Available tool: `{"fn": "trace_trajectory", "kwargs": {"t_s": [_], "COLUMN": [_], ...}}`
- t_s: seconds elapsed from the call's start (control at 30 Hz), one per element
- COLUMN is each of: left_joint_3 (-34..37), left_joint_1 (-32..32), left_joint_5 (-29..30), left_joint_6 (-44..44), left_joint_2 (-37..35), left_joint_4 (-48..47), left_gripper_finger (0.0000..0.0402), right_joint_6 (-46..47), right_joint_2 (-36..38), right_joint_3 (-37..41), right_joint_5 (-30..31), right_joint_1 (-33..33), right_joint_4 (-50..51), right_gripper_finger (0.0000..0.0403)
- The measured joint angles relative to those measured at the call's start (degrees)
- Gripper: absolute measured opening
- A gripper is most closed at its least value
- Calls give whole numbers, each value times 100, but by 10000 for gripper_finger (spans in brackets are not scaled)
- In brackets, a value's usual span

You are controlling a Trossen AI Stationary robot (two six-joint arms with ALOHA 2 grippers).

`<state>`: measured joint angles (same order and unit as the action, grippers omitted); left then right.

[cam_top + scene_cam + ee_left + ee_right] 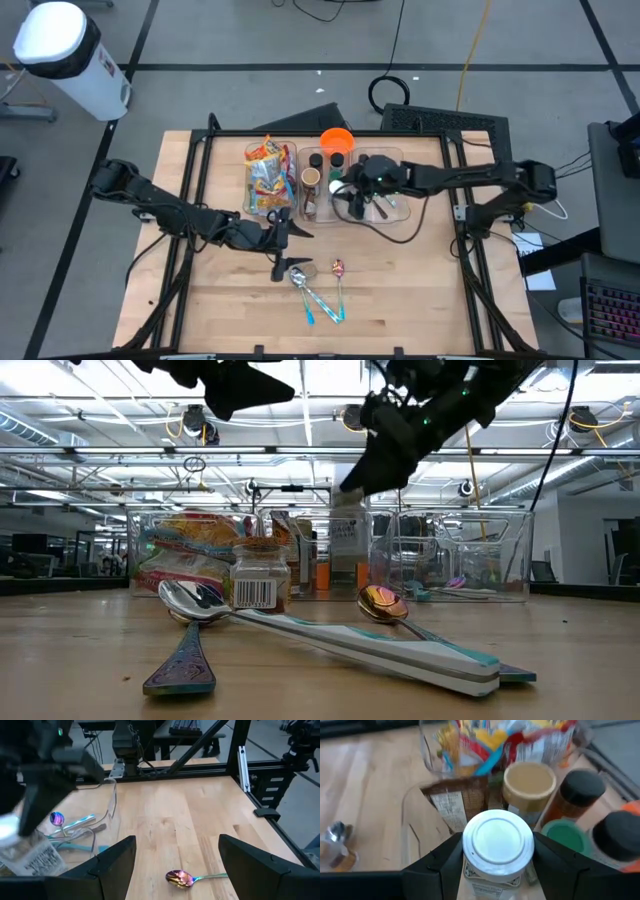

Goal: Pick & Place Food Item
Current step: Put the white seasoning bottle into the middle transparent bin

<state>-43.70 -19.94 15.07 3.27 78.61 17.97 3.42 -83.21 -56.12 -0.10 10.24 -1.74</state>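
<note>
Above the middle clear bin (330, 215) at the far side of the surface (420, 290), the right tool (498, 851) is closed on a white-lidded jar (498, 845), gripped just under the lid. Judged rigid, slick, breakable; keep hold below the lid. The left tool (176, 862) hangs open and empty above a spoon (181, 878). The right wrist view shows the grip; the low view shows a small spice jar (260, 582) standing near the spoons.
</note>
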Motion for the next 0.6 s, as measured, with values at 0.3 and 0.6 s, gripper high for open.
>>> {"fn": "trace_trajectory", "kwargs": {"t_s": [0.3,0.6], "left_joint_3": [0,0], "left_joint_1": [0,0], "left_joint_5": [0,0], "left_joint_6": [-2,6], "left_joint_2": [0,0], "left_joint_4": [-120,-154], "left_gripper_finger": [285,285], "right_joint_6": [-124,-125], "right_joint_2": [-506,-489], "right_joint_3": [19,284], "right_joint_5": [15,300], "right_joint_1": [-7,100], "right_joint_4": [-19,-84], "right_gripper_finger": [193,193]}}
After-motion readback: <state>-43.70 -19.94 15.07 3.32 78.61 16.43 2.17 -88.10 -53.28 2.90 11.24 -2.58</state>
